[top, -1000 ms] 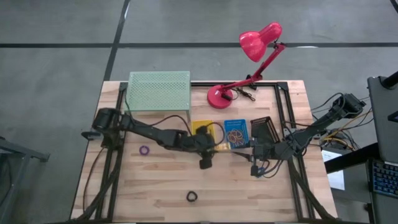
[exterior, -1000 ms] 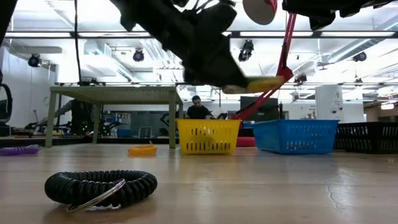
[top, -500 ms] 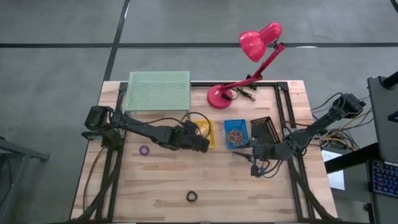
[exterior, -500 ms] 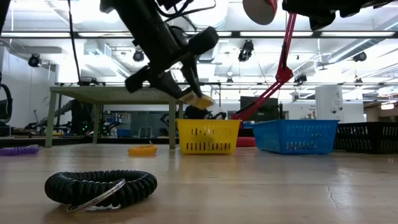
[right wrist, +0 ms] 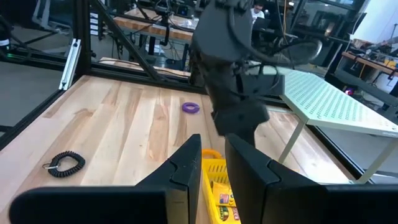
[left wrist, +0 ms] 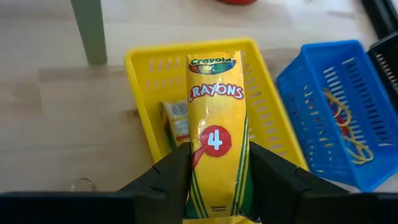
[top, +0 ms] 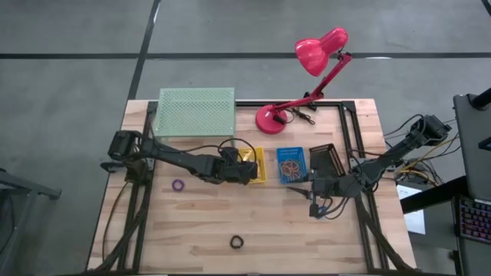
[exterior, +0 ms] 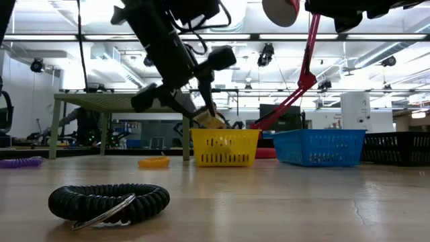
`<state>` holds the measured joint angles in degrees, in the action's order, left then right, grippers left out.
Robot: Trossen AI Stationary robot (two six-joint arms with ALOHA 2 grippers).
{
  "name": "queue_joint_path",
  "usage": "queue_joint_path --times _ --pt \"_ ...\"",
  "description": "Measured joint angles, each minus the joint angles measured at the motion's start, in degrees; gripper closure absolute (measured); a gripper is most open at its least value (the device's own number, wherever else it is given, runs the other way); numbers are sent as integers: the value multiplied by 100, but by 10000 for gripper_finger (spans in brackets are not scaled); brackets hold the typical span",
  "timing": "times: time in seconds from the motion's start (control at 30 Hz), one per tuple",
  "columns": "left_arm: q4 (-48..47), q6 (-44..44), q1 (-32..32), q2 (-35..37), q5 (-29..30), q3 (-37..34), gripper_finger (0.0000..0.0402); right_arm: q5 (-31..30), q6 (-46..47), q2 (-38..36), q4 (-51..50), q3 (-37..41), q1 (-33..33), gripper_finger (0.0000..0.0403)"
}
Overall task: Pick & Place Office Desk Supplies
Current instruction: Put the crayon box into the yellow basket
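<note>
My left gripper (top: 245, 165) holds a yellow Crayola crayons packet (left wrist: 214, 134) just above the yellow basket (left wrist: 138, 68), where another yellow packet (left wrist: 176, 121) lies. To the basket's right stands a blue basket (top: 291, 164) with rubber bands (left wrist: 339, 118) in it. My right gripper (right wrist: 213, 167) waits at the near side of the baskets, open by a narrow gap with nothing between its fingers. On the wood lie a purple ring (top: 178, 185) and a black coil (top: 237, 242). My left gripper pinches the crayons packet between its two fingers (left wrist: 173, 177), which sit on its two long sides near its back end (left wrist: 214, 199). The fingers slant down from the table's left and lie along the packet. The packet is lifted clear, its front end (exterior: 216, 123) tilted down over the basket.
A pale green mesh shelf (top: 196, 112) stands at the far left and a pink-red desk lamp (top: 272, 116) at the far middle. A black basket (top: 326, 158) sits right of the blue one. An orange coil (exterior: 154, 162) lies near the shelf's legs.
My left gripper has carried the crayons packet toward the table's far edge and a little left, rolling its wrist and tipping downward. The packet, level and high before, now slants down over the yellow basket.
</note>
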<state>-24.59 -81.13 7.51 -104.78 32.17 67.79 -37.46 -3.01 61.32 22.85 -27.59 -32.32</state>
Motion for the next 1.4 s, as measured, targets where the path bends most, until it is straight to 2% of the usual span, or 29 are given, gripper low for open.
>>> queue_joint_path --times 0.23,0.5,0.93,1.27,1.4 --pt "191 49 -11 -200 -154 1 252 0 0 0 0 0 0 335" --pt "488 802 -22 -200 -172 0 249 -2 0 0 2 0 -1 335" --pt "556 726 -26 -202 -217 11 167 -1 0 0 0 0 0 335" --pt "664 746 -26 -132 -125 12 162 0 0 0 2 0 0 335" --pt "774 1032 -26 -115 -140 56 162 -1 0 0 2 0 -1 335"
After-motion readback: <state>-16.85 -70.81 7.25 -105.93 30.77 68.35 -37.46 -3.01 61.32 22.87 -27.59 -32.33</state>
